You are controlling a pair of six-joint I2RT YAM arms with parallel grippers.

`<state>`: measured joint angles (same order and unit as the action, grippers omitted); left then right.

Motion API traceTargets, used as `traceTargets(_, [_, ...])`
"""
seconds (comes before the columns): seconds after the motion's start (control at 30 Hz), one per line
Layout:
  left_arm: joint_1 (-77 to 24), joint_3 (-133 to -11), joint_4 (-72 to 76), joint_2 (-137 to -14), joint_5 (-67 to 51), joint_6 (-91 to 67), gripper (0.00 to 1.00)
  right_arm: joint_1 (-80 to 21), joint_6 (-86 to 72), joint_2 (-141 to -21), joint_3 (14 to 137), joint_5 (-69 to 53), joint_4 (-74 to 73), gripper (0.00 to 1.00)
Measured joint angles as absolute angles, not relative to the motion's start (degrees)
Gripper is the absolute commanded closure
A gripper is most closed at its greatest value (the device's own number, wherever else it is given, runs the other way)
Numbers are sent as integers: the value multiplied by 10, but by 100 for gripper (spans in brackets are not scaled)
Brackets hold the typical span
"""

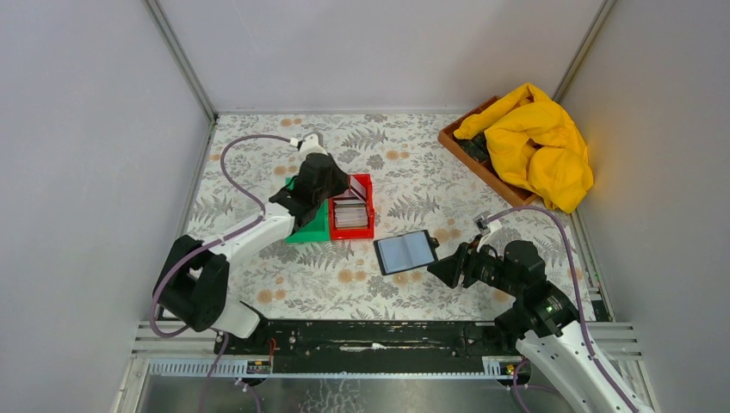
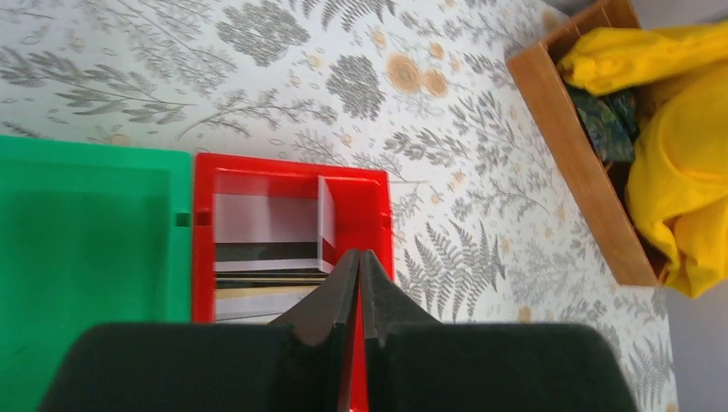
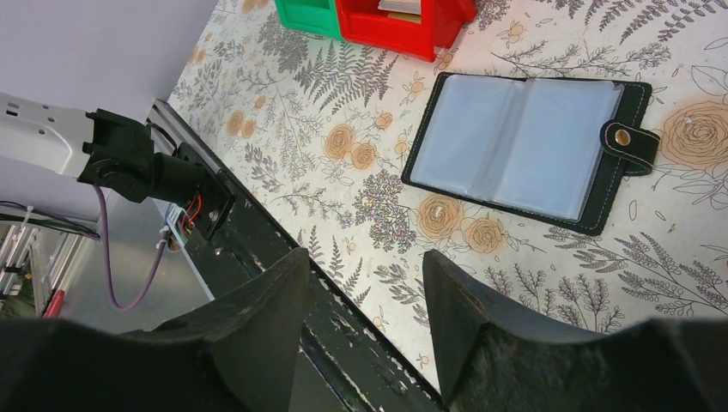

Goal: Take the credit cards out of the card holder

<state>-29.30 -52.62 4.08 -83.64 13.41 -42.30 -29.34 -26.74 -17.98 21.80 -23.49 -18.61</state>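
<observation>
The left end effector (image 2: 359, 256) hangs over the red bin (image 2: 292, 165), jaws all but closed on nothing. This seems to be the drop-off: the credit cards (image 2: 266, 249) are stacked inside, one leaning on the right wall. Right of the bin, nearer the arms, the card holder (image 3: 524, 146) lies spread flat on the counter (image 1: 413, 189), its sleeves apparently empty. The right end effector (image 3: 363, 256) hovers beside it, partly open and empty, probably ready to steady it.

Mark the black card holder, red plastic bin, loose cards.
Black bifold card holder (image 3: 558, 142), right wrist view, right inner sleeve.
Red plastic bin (image 2: 292, 163), left wrist view, far rim.
Flat plastic credit cards (image 2: 266, 219), left wrist view, top card.
</observation>
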Motion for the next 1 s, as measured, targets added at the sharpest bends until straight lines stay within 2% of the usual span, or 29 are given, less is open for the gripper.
traceTargets(0.53, [-318,-606,28,-983,81,-394,100,-293,-267,-181,218,-235,-186,41])
traceTargets(1.0, [-285,-593,25,-1004,86,-395,100,-293,-268,-181,217,-235,-186,41])
